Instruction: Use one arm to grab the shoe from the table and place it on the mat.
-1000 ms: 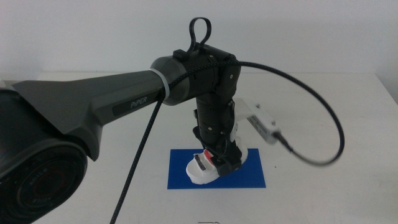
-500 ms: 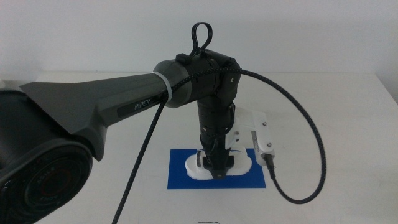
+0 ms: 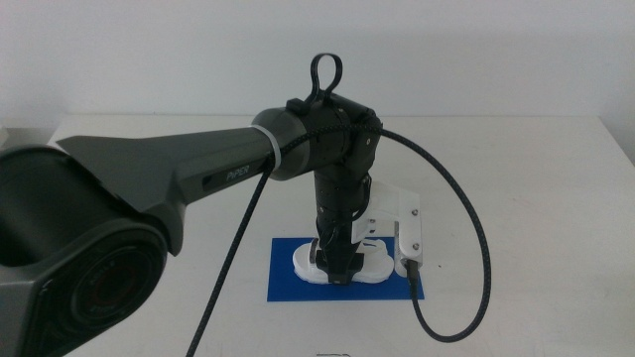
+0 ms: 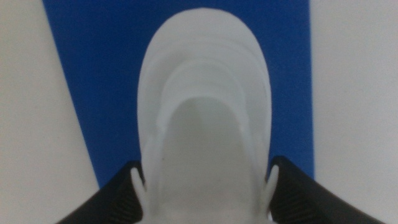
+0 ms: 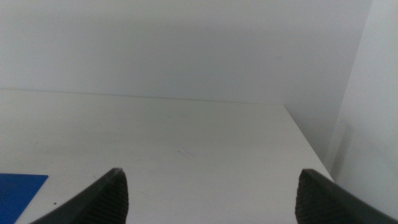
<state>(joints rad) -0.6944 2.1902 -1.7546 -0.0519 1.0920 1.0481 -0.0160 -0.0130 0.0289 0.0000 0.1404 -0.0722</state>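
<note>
Left gripper (image 3: 337, 270) lowered over the mat (image 3: 283, 283), jaws closed on both sides of the shoe (image 3: 372, 266), one dark jaw against each flank in the left wrist view. Shoe (image 4: 205, 112) lying across the blue mat (image 4: 93, 81), white body seemingly inside the blue area, sole apparently down on it or just above; contact not possible to confirm from these views. Table (image 3: 536, 198) white and bare around the mat. Right gripper (image 5: 211, 193) waiting away from the work, jaws spread wide, pointed at the far table (image 5: 186, 143) edge, only a corner of the mat (image 5: 18, 186) in its sight. Placing step judged nearly done, release not yet made. Possible trouble from here: opening while the sole hangs slightly above the mat, so a small drop and a roll to one side; a jaw pad sticking to the soft side and dragging the shoe toward the mat's edge during the lift; rising not straight and tipping the shoe; the hanging cable (image 3: 466, 297) brushing the shoe on the way up.
</note>
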